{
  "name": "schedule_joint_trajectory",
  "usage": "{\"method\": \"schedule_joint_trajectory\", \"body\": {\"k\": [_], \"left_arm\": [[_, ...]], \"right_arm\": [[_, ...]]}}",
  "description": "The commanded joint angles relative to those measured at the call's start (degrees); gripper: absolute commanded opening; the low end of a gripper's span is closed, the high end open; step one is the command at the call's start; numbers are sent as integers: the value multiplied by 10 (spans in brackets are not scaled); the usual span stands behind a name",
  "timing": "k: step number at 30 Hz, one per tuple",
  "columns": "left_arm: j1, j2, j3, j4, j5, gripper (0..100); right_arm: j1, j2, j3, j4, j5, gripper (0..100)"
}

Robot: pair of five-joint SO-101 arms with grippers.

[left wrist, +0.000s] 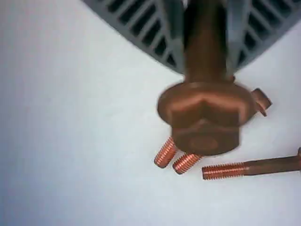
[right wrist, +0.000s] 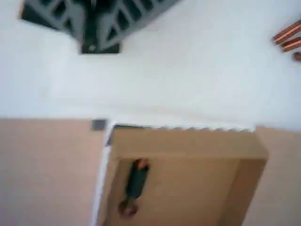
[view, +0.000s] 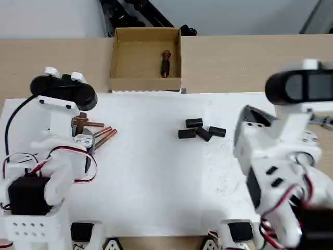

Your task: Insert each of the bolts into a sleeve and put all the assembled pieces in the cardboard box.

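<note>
A: What has your left gripper (left wrist: 205, 59) got?
B: My jaws pinch a bolt (left wrist: 205, 113) by its shank, head out past the tips.
A: And the others?
B: Three loose bolts (left wrist: 249, 167), I think, just beside it; sleeves (view: 201, 130) close together; one assembled piece (view: 165, 63) in the cardboard box (view: 145, 83)

Both arms are white plastic shells with black motor blocks. The left arm (view: 57, 172) has red, white and black cables (view: 21, 165) and a base (view: 31, 227) dotted with small holes; its fingers (left wrist: 136, 28) are dark grey lattice. The right arm (view: 276, 166) has red wires (view: 299, 195).
</note>
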State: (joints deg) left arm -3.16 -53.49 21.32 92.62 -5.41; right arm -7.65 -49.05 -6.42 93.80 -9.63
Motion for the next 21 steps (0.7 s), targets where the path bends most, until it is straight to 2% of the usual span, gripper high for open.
{"method": "schedule_joint_trajectory", "body": {"k": [1, 6, 10, 13, 21], "left_arm": [[-4, -4, -3, -13, -4, 7], [-4, -4, -3, -16, -4, 7], [-3, -4, -3, -16, -5, 7], [-3, -4, -3, -25, -5, 7], [1, -4, -3, -96, -1, 6]], "right_arm": [[-49, 4, 51, -33, -17, 1], [-112, -29, 137, -140, -11, 1], [-167, -71, 218, -248, 60, 1], [-198, -111, 280, -329, 86, 1], [-205, -273, 477, -464, 89, 1]]}}
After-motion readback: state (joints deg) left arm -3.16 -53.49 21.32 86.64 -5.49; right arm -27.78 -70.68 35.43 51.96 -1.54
